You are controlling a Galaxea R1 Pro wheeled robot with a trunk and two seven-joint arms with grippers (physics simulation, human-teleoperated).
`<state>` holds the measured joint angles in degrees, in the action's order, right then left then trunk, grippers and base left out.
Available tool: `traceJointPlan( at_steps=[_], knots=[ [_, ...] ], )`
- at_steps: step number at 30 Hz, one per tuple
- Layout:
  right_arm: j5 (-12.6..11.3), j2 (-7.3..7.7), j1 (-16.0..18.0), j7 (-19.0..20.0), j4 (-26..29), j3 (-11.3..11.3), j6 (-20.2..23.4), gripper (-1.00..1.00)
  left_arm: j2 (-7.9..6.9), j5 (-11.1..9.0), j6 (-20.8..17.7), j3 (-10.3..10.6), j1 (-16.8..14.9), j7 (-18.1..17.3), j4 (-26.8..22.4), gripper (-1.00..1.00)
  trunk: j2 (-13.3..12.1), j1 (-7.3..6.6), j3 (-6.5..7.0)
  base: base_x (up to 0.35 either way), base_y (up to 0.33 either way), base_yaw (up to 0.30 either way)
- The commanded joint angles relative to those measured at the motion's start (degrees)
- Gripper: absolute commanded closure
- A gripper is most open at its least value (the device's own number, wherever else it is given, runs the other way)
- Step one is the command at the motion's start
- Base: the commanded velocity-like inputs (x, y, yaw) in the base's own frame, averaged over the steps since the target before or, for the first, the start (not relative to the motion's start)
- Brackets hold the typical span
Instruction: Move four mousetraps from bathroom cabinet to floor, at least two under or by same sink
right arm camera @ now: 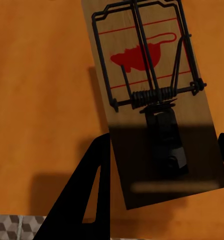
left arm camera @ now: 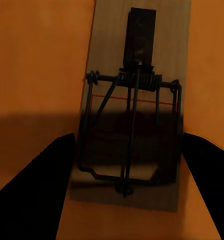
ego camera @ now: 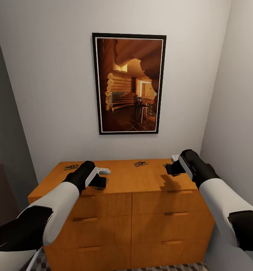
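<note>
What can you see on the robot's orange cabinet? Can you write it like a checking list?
Surface: cabinet flat orange wooden top, drawers shut.
Job's things: four mousetraps on top; one at far left, one at middle back, one under the left gripper, one under the right gripper.
Clutter: nothing seen.
Grippers: left gripper open, fingers either side of a trap; right gripper open over a trap.
Cables: nothing seen.
Surroundings: framed picture on the wall; patterned floor tiles below.
</note>
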<state>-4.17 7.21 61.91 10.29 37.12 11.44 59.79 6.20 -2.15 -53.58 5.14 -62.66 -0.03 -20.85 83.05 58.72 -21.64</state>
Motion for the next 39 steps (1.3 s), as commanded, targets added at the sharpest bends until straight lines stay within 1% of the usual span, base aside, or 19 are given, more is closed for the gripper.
traceJointPlan(
  at_steps=[1,12,19,21,22,24,29,33,39],
  knots=[
    [-0.49,0.09,0.05,-0.18,0.06,0.34,0.21,1.00,-0.05,0.19,-0.21,0.49,0.00,-0.05,1.22,1.00,0.03,0.00,-0.09,0.000,0.000,0.000],
    [-0.57,0.10,0.05,-0.18,0.06,0.34,0.21,1.00,0.04,0.28,-0.21,0.49,0.00,0.01,1.12,1.00,0.03,0.00,-0.09,0.000,0.000,0.000],
    [-0.57,0.17,0.05,-0.10,0.06,0.33,0.21,1.00,0.04,0.10,-0.47,0.50,0.00,-0.05,-0.32,1.00,0.03,0.00,-0.09,0.000,0.000,0.000],
    [-0.57,0.17,0.05,-0.10,0.06,0.30,0.21,1.00,0.04,0.07,-0.81,0.49,0.00,-0.05,-1.93,1.00,0.03,0.00,-0.09,0.000,0.000,0.000],
    [-0.53,0.17,0.05,-0.10,0.06,0.29,0.21,1.00,0.02,0.10,-1.45,0.34,0.00,-0.01,-4.48,1.00,0.03,0.00,-0.09,0.000,0.000,0.000],
    [-0.51,0.17,0.05,-0.09,0.06,0.30,0.21,1.00,-0.01,0.08,-2.82,0.21,0.00,0.01,-7.30,1.00,0.03,0.00,-0.09,0.000,0.000,0.000],
    [-0.49,0.17,0.05,-0.15,0.06,0.31,0.21,1.00,-0.04,0.10,-5.53,0.08,0.00,0.03,-12.79,1.00,0.03,0.00,-0.09,0.000,0.000,0.000],
    [-0.49,0.17,0.05,-0.17,0.06,0.32,0.21,1.00,-0.07,0.12,-6.14,0.01,0.00,0.03,-15.28,1.00,0.03,0.00,-0.09,0.000,0.000,0.000],
    [-0.49,0.17,0.05,-0.25,0.06,0.33,0.21,1.00,-0.13,0.09,-6.32,-0.02,0.00,0.03,-16.19,1.00,0.03,0.00,-0.09,0.000,0.000,0.000]
  ],
)
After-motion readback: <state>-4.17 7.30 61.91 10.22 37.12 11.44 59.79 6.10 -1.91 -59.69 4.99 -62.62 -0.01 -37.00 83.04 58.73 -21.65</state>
